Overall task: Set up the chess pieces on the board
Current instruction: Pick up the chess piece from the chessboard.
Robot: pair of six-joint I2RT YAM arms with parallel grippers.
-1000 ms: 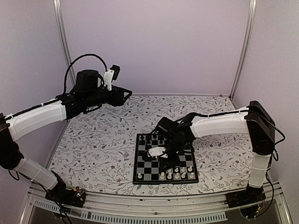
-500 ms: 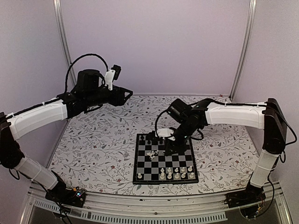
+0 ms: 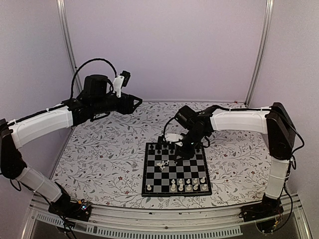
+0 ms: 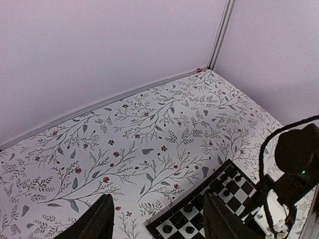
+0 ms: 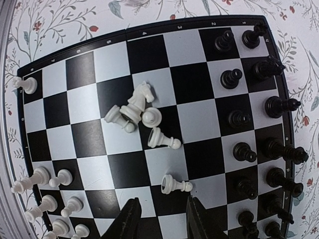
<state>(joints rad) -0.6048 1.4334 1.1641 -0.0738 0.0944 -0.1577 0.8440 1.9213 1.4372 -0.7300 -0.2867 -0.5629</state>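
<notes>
Lilac-walled cell, floral tablecloth [image 3: 99,149] covering the whole deck. Left arm [image 3: 45,124] parked high over the far-left of the table, probably just kept clear of the work; left gripper [image 4: 158,219] is spread wide and empty, aimed out across bare cloth with only the board corner in its view. Right arm [image 3: 239,122] reaches in over the chessboard [image 3: 149,186], which sits front-centre; right gripper [image 5: 162,221] hangs above the board's middle, jaws partly apart, nothing between them. Looks like a scouting height for the next pick. Black pieces [image 5: 259,149] stand in two files along the far side, mostly set. White pieces [image 5: 50,199] only partly lined up at the near edge, one lone white [image 5: 25,84] at a corner. Heap of toppled white pieces [image 5: 134,112] mid-board, plus one loose fallen pawn [image 5: 175,184]. Versus a second ago: right wrist was low over that heap and hid it; it has lifted and moved toward the black side. Left arm unchanged.
</notes>
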